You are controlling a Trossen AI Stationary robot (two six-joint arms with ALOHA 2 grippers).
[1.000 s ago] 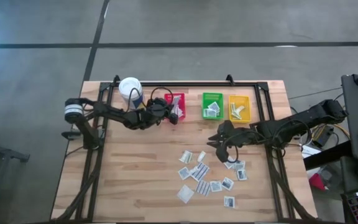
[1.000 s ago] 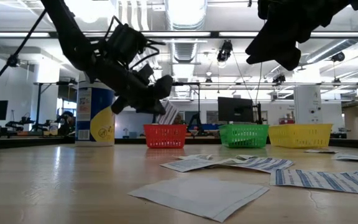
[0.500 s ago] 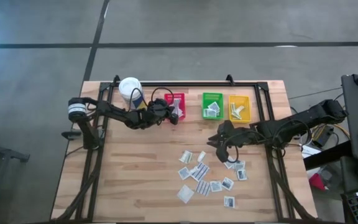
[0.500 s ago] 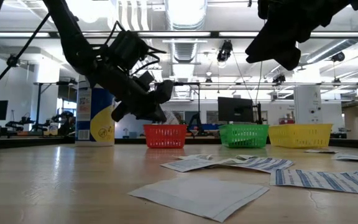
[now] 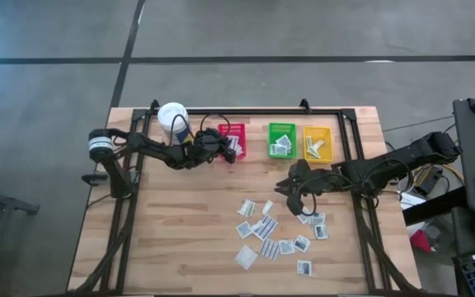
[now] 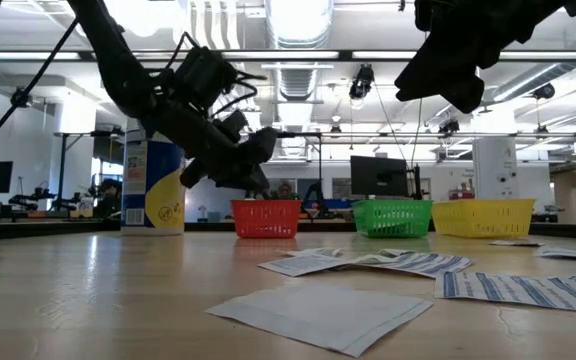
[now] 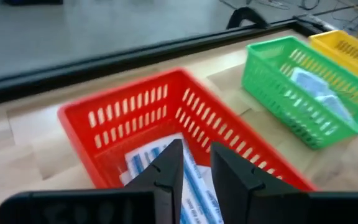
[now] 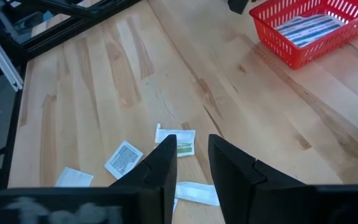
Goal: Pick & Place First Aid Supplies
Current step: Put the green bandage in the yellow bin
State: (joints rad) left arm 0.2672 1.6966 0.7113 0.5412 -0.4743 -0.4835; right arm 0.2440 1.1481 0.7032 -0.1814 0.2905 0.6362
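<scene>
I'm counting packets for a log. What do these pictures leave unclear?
- Red bin, left wrist view: the left claw covers part of the striped packets inside.
- Green bin, yellow bin, high view: contents too small to count.
- Table packets, low view: overlap edge-on.

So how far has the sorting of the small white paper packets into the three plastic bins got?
Partly done. The red plastic bin, green plastic bin and yellow plastic bin each hold packets. The left gripper is open and empty over the red bin, above blue-striped packets. The right gripper hangs open over the loose packets. Over a dozen remain on the wooden table.
</scene>
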